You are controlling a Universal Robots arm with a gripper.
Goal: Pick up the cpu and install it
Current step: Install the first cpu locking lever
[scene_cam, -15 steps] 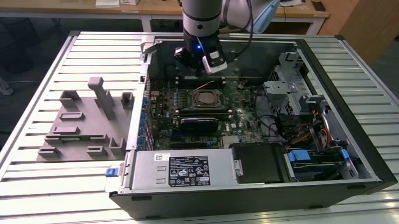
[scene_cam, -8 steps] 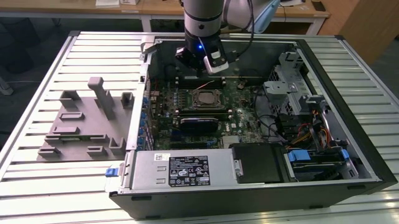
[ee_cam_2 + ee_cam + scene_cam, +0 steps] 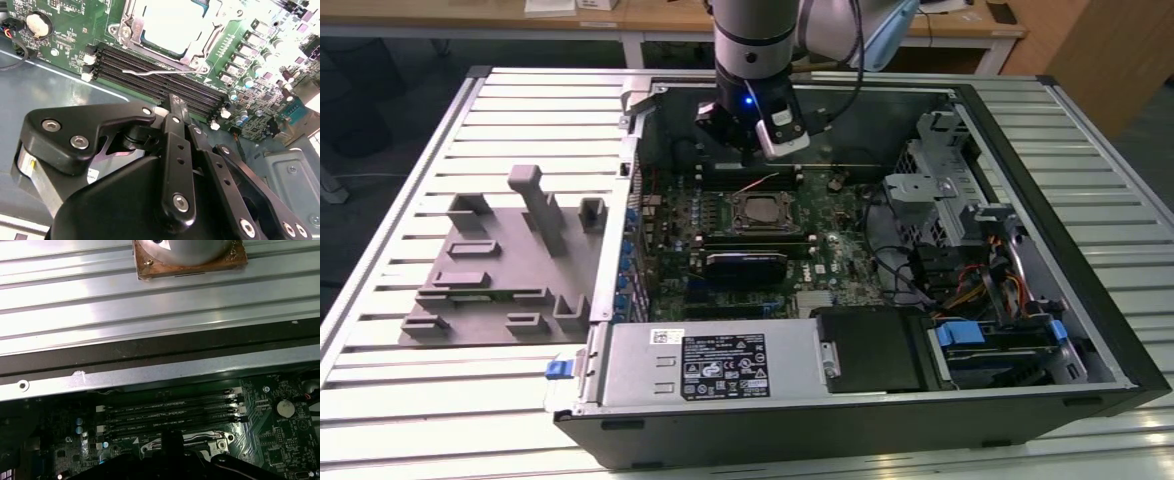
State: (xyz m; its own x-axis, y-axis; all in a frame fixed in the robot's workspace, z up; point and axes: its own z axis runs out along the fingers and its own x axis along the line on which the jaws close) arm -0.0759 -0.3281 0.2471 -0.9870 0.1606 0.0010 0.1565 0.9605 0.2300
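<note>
The cpu (image 3: 172, 22) lies flat in the socket (image 3: 131, 31), apparently seated, with the wire lever (image 3: 165, 73) alongside. The hand (image 3: 172, 99) hovers over the memory slots (image 3: 150, 75) just beside it, its fingers pressed together on nothing, likely standing off the chip. The case wall (image 3: 150, 375) hems in the slots' far side, and there is open room overhead.

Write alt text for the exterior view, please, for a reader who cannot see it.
The robot arm's gripper hangs above the motherboard inside an open computer case, close to the socket where the cpu lies. A grey moulded tray rests on the slatted table at the exterior view's left.
</note>
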